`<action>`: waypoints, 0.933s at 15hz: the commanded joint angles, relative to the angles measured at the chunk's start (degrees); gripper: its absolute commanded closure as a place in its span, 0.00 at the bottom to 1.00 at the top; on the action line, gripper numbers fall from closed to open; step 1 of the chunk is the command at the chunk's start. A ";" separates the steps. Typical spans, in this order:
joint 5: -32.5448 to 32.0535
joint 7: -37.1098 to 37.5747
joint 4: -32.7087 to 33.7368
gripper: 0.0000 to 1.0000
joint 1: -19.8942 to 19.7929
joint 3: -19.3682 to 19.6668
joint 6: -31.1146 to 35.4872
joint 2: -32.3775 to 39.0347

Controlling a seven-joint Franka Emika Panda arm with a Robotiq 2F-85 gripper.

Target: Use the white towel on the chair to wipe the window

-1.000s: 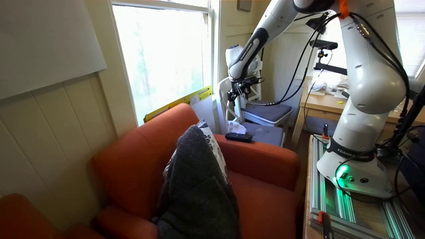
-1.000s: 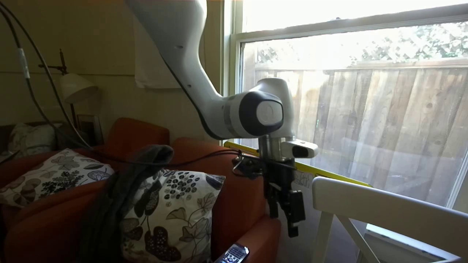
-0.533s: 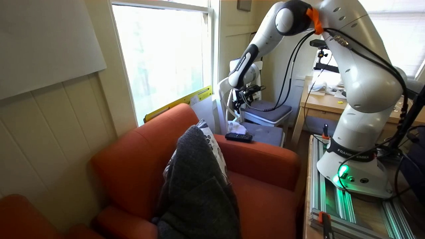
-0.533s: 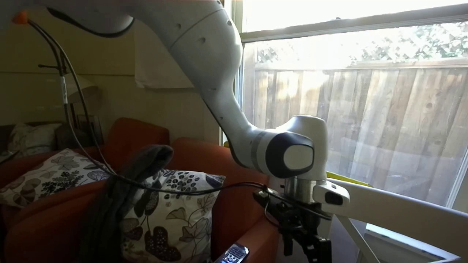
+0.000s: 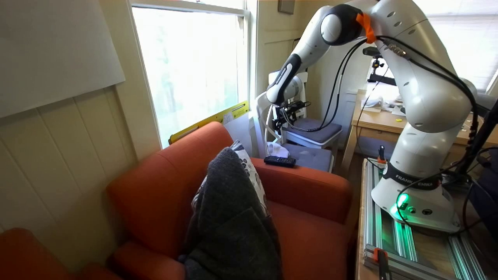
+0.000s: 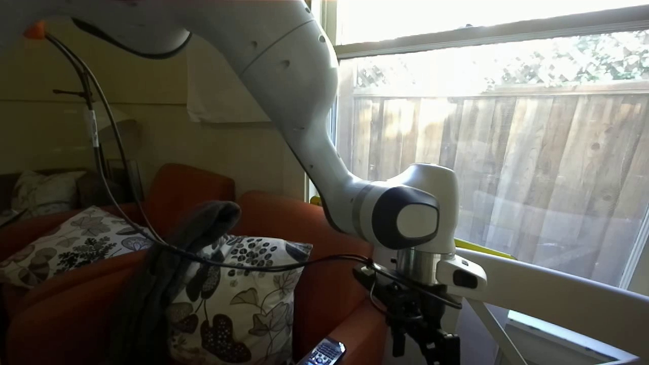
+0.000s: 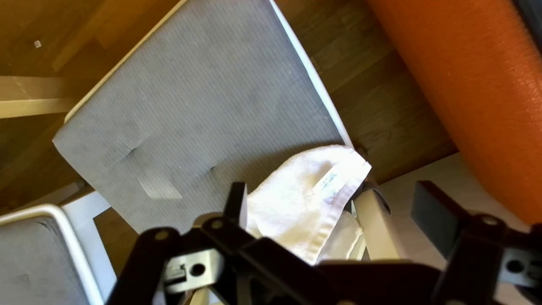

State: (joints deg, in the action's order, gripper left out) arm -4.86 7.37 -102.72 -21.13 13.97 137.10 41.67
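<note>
- White towel [image 7: 292, 199]: lies rumpled on the seat of the chair [image 7: 199, 93], over a corner at the backrest end, its small printed tag [image 7: 331, 183] facing up.
- Chair: white-framed, with a grey padded seat.
- Gripper [image 7: 332, 203]: black, hanging above the chair's seat and pointing down, clear of the towel. Its two fingers are spread wide; in the wrist view the towel shows in the space between them, lower down.
- Robot arm [image 5: 432, 93]: white, reaching to the chair from the side away from the window [image 5: 190, 66].
- Window: tall and very bright, near the chair's backrest, with a yellow strip [image 5: 210, 121] along its bottom edge.
- Orange-red armchair [image 5: 163, 175]: next to the chair. A black remote control [image 5: 280, 161] lies on the armrest nearest the chair.
- Dark grey blanket [image 5: 229, 221]: draped against a leaf-patterned cushion [image 6: 238, 299] on the armchair, farther from the chair than the remote control.
- Matching chair [image 5: 311, 130] and wooden desk [image 5: 373, 121]: on the chair's other side from the armchair.
</note>
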 commanded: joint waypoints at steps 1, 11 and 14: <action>6.48 -8.90 4.03 0.00 -4.80 -3.43 -5.92 2.49; 19.15 -24.78 11.80 0.00 -15.37 -11.67 2.01 12.48; 18.95 -23.84 14.23 0.00 -15.37 -11.79 9.89 16.31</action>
State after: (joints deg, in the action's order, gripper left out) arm 12.20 -15.69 -92.91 -35.64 3.03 140.04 53.07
